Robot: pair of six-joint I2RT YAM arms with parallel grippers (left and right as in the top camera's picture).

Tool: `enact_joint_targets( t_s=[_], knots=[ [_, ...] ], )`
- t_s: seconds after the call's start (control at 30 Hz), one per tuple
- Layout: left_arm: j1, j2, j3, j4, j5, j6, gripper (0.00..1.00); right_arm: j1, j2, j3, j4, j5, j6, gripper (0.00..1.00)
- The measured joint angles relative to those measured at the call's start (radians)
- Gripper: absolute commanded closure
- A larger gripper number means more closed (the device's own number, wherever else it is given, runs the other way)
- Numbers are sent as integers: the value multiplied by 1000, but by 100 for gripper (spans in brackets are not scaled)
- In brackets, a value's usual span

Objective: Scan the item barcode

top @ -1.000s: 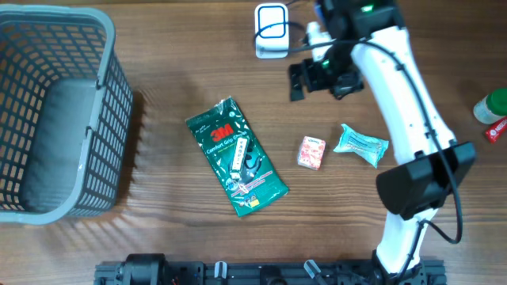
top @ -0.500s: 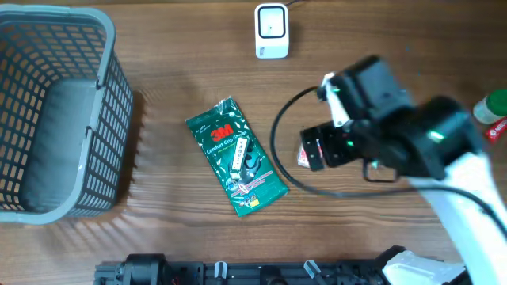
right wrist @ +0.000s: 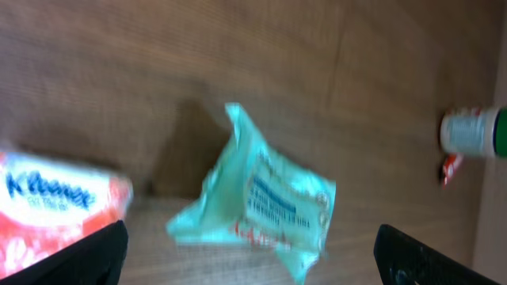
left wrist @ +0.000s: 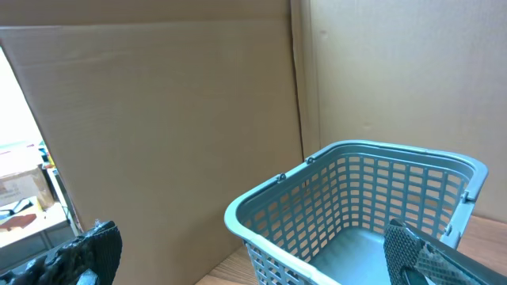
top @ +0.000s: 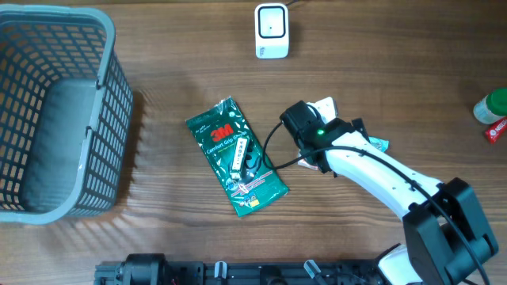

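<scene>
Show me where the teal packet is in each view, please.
Overhead: the teal packet lies right of centre, mostly hidden under the right arm.
Left wrist: not in it.
Right wrist: in the centre of the picture.
Shared landmark: the green-capped bottle, at the right edge in both.

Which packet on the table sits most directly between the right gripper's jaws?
The teal crinkled packet, centred in the right wrist view; the Kleenex pack lies off toward one jaw.

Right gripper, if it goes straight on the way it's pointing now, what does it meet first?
Most likely the teal packet, lying centred ahead of the open right gripper in its wrist view; the Kleenex pack sits off to the side. Blur leaves depth uncertain.
</scene>
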Motion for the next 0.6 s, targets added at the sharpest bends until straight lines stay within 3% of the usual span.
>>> enact_joint_targets(
  t_s=[0.17,0.33,0.6],
  knots=[
    [0,0,0,0,0,0,0,-109,0,0,-25,-2,-82,0],
    [0,0,0,0,0,0,0,-150,0,0,-41,-180,-92,0],
    [0,0,0,0,0,0,0,-150,1,0,31,-246,190,4]
  ],
)
